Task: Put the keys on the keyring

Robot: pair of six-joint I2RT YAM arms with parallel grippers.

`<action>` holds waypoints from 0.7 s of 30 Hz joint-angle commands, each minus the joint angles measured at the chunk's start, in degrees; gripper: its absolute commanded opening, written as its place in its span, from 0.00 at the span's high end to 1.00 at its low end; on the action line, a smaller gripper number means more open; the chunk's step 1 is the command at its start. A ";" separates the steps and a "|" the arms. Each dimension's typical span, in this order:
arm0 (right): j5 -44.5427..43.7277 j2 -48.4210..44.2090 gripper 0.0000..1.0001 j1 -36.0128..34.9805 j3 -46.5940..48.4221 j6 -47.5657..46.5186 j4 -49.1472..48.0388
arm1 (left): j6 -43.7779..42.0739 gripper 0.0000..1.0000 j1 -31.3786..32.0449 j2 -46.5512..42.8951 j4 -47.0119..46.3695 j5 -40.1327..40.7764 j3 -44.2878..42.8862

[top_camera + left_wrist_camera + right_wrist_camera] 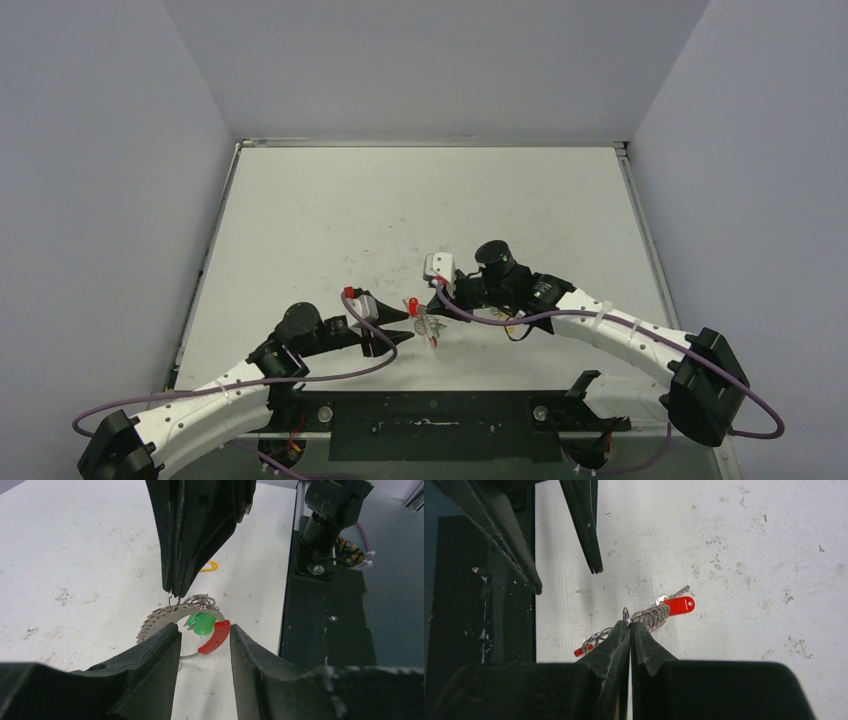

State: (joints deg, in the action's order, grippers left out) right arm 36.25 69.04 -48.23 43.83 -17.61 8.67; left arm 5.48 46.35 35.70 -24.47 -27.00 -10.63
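Observation:
The keyring (pixel 159 618) is a silvery coiled ring with a red curved segment (pixel 215 637), held up above the white table. A green key (pixel 202 623) hangs inside it, and a red key (pixel 679 605) is at its far side. A yellow key (pixel 210 566) lies apart, on the table under my right arm. My right gripper (pixel 629 624) is shut on a small wire loop at the top of the keyring's coil (pixel 651 616). My left gripper (pixel 204 630) is open, its fingers either side of the red segment and close to it. From above, both grippers meet at the keyring (pixel 426 326).
The black base plate (pixel 325 630) runs along the table's near edge. Purple cables (pixel 300 380) trail along both arms. Grey walls enclose the table on three sides.

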 commanded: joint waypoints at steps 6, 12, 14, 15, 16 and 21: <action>8.18 -3.26 1.00 1.28 2.66 1.35 -1.25 | -13.85 0.66 3.51 3.36 -6.93 4.01 -0.57; 8.75 -3.46 1.00 1.29 2.70 1.41 -1.19 | -14.51 0.68 4.51 3.77 -8.23 6.79 -0.73; 8.82 -3.50 1.00 1.29 2.82 1.43 -1.20 | -14.42 0.68 4.67 4.48 -8.56 6.26 -0.91; 8.84 -3.55 1.00 1.29 2.83 1.43 -1.24 | -14.37 0.68 4.78 5.01 -8.58 6.03 -1.05; 8.84 -3.56 1.00 1.25 2.91 1.51 -1.28 | -14.13 0.67 4.89 5.56 -8.62 5.93 -1.25; 9.10 -3.55 1.00 1.28 3.01 1.70 -1.28 | -13.56 0.67 5.74 8.63 -10.05 6.26 -2.20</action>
State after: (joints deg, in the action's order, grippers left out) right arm 42.96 67.61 -47.27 43.83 -16.36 9.96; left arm -7.97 51.29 42.65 -30.28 -21.21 -10.63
